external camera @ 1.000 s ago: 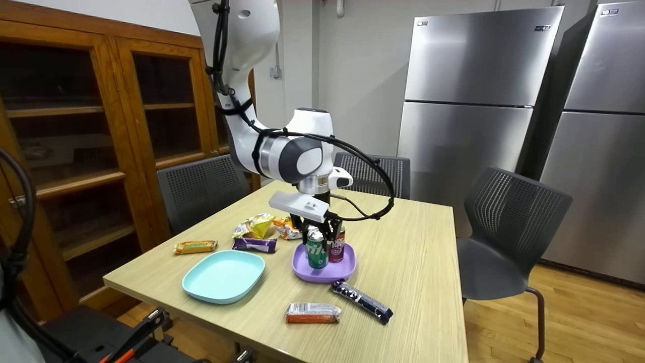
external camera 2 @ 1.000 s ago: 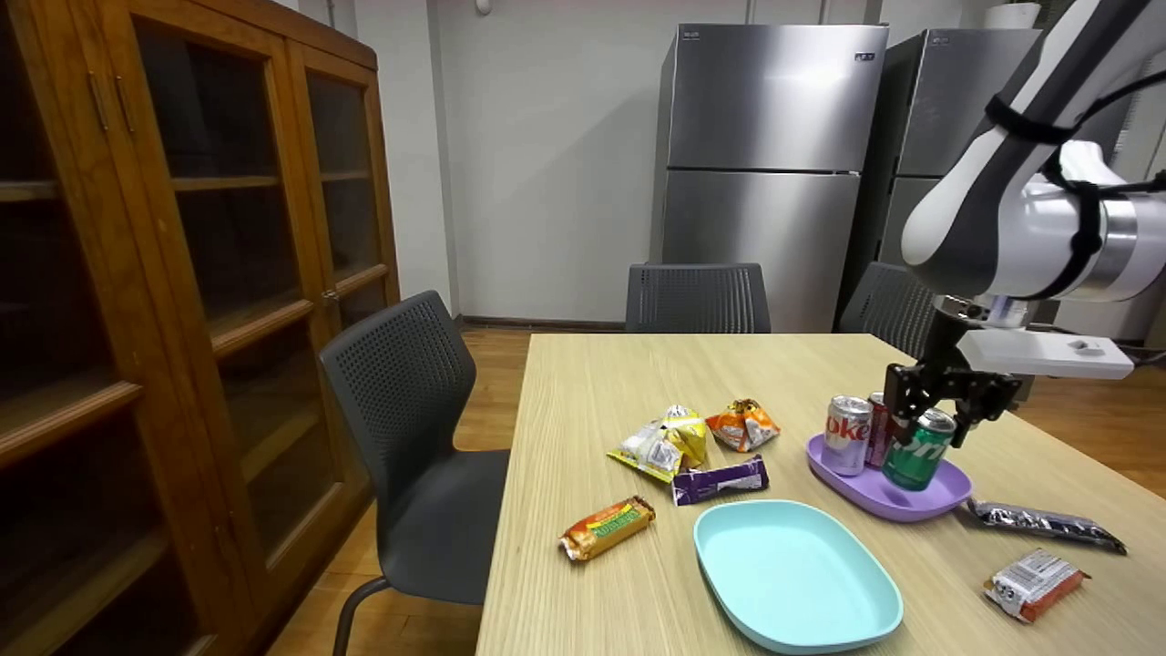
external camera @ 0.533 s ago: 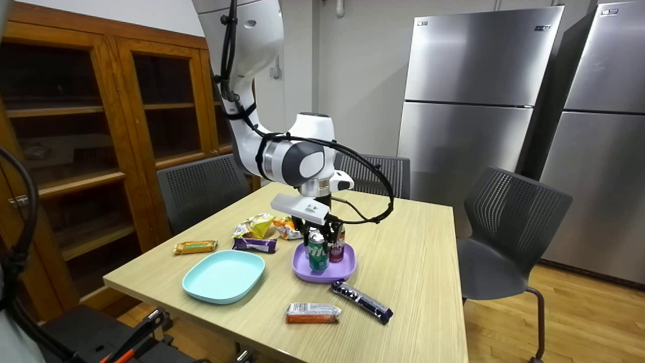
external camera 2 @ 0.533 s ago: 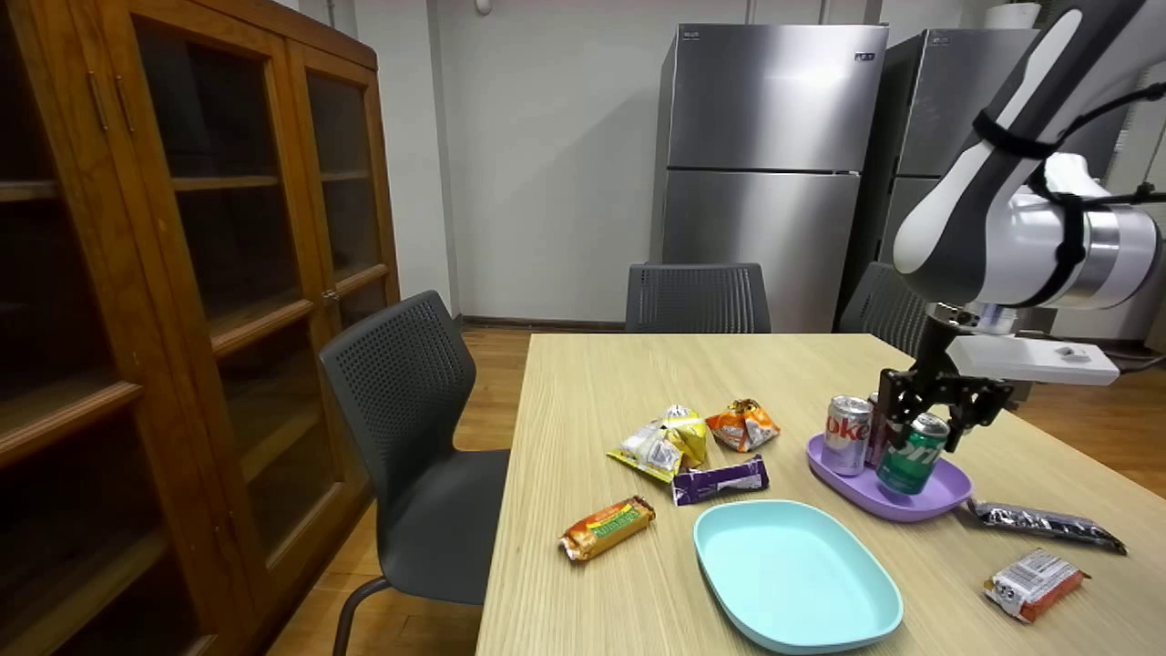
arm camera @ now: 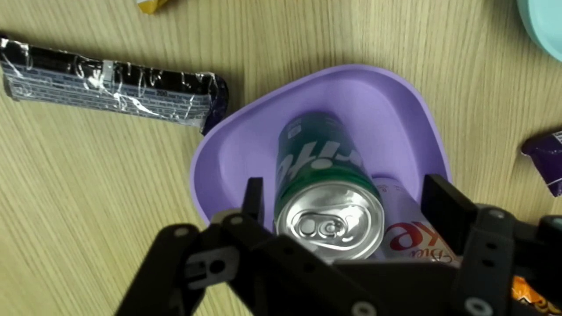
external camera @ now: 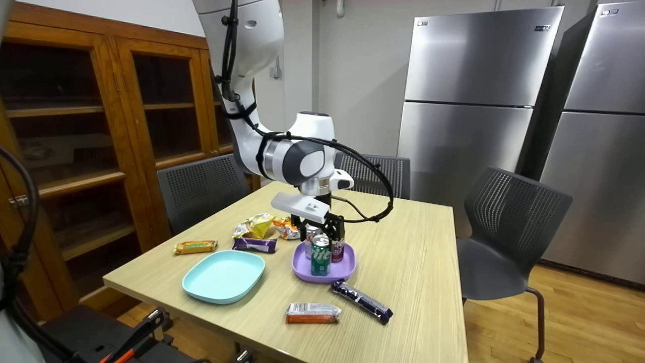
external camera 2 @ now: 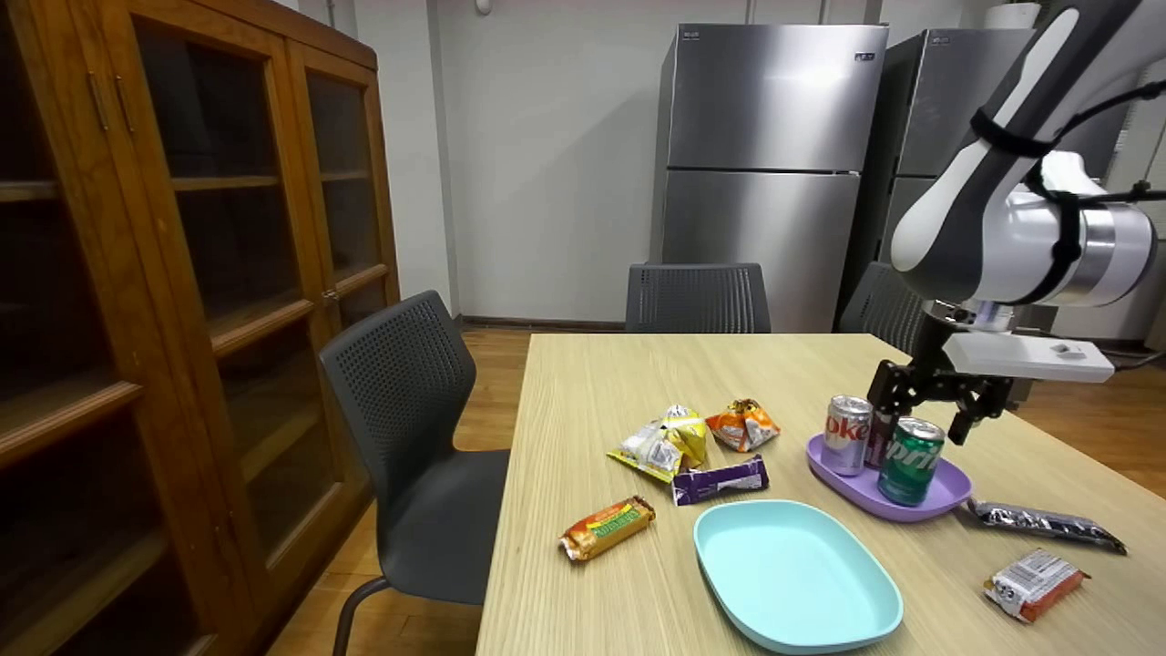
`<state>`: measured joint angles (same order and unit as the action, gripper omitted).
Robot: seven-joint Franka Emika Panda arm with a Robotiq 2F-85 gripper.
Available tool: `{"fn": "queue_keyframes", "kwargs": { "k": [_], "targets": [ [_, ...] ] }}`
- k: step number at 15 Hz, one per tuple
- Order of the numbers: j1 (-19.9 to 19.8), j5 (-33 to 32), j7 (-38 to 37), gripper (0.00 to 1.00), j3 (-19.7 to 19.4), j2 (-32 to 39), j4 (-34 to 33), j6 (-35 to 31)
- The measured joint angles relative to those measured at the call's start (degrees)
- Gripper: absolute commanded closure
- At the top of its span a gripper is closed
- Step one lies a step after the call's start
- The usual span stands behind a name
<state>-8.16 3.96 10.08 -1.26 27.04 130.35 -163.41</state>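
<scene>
A green Sprite can (arm camera: 322, 153) stands upright in a purple tray (arm camera: 373, 87). My gripper (arm camera: 346, 195) is open above the tray, its fingers (arm camera: 253, 195) spread on both sides of the can's silver top with gaps showing. Close to its side is a silver Diet Coke can (arm camera: 406, 228), between the Sprite can and the far finger in the wrist view. A dark red can (external camera: 338, 251) also stands in the tray, partly behind the gripper in both exterior views. In an exterior view the Sprite can (external camera 2: 911, 463) sits in front of the gripper.
A turquoise tray (external camera 2: 792, 574) lies beside the purple one. Around them are a dark wrapped bar (external camera: 362, 301), a red-and-white bar (external camera: 313, 313), a purple bar (external camera 2: 720, 481), a golden bar (external camera 2: 608, 528), a yellow bag (external camera 2: 669, 442) and an orange bag (external camera 2: 743, 425). Chairs surround the table.
The jaws have spread apart and let go of the Sprite can, which has gone from tilted to upright on the tray. Earlier, the arm shifted slightly lower.
</scene>
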Motion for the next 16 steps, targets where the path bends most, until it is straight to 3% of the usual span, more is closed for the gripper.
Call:
{"fn": "queue_keyframes", "kwargs": {
  "k": [6, 16],
  "targets": [
    [0.0, 0.0, 0.0, 0.0, 0.8, -4.0, 1.2, 0.0],
    [2.1, -0.1, 0.3, 0.0, 1.4, -16.4, 9.3, 4.3]
  ]
}}
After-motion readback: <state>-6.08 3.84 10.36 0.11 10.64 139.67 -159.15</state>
